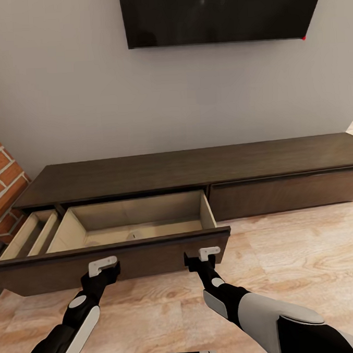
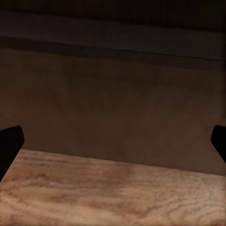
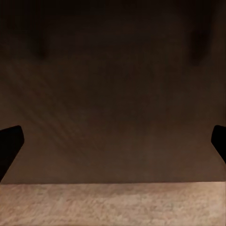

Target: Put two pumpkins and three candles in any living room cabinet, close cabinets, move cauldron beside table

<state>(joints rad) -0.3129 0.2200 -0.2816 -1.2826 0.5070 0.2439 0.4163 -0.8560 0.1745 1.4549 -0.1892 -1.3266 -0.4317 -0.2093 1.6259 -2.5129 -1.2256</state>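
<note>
Grey wall (image 1: 88,98) rises behind everything, with a dark television (image 1: 218,12) mounted at twelve o'clock and a strip of brick (image 1: 1,176) at nine o'clock. Pale wood floor (image 1: 306,252) spreads across the lower half of the head view.

Along the wall runs the cabinet (image 1: 197,167), long, low and dark brown. Its left drawer (image 1: 132,226) stands pulled well out toward the robot, showing a pale beige inside; the drawer front to the right, at about three o'clock, sits flush and shut. Something small and pale lies on the drawer floor near the front edge, mostly hidden by that edge, so I cannot tell whether it is a candle.

Both arms reach to the open drawer's front panel, the left one near its middle, the right one near its right end. The left gripper (image 1: 103,265) is at about seven o'clock, the right gripper (image 1: 205,254) at about six, each just at the panel's face; whether they touch it I cannot tell.

In each wrist view the dark fingertips sit at the far edges, so both sets of jaws are spread wide and hold nothing, with the brown panel close ahead and floor beneath.
</note>
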